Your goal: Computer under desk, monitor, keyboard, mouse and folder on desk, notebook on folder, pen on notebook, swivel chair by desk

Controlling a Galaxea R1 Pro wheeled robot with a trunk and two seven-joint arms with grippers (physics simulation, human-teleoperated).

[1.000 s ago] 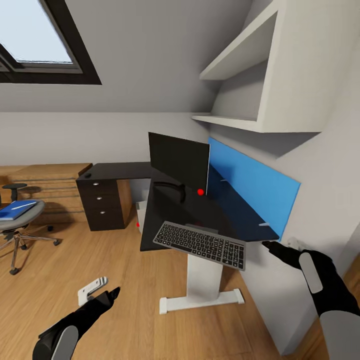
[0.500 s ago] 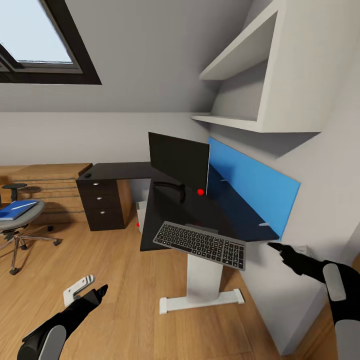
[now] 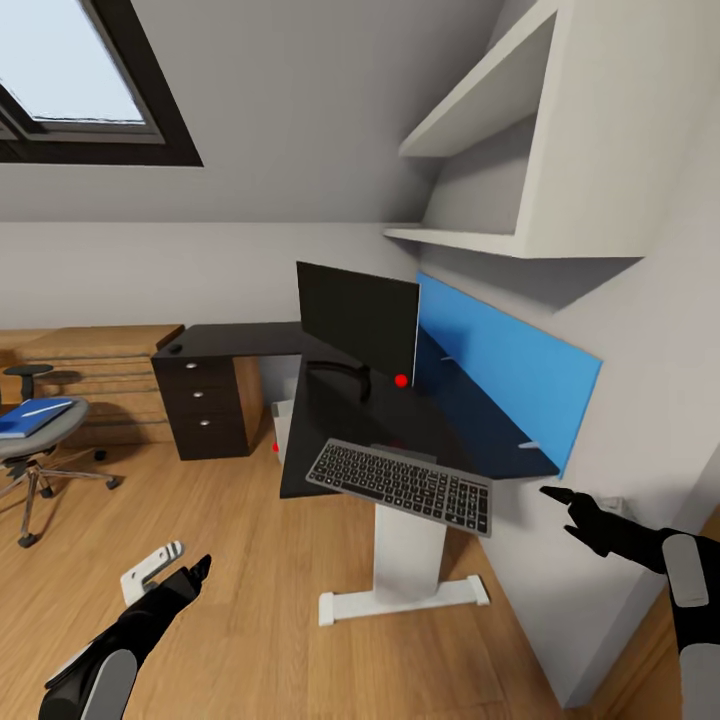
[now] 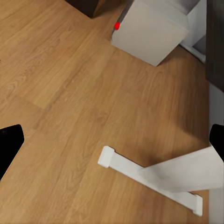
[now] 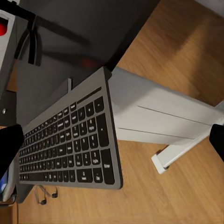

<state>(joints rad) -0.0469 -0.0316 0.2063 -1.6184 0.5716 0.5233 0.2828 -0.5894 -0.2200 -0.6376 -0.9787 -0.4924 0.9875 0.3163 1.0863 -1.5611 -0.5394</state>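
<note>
Now keyboard point(image 3: 401, 485) overhangs desk point(image 3: 400, 425) front edge; monitor point(image 3: 358, 320) behind.

— What is cut off or hidden?
— The grey padded swivel chair point(image 3: 30, 440) is clipped by the head view's edge. The small grey tower computer point(image 3: 281, 428) is largely hidden behind the black-topped desk point(image 3: 350, 420).
— And too small?
— The dark speck point(image 3: 175, 350) on the desk's far wing cannot be identified.
</note>
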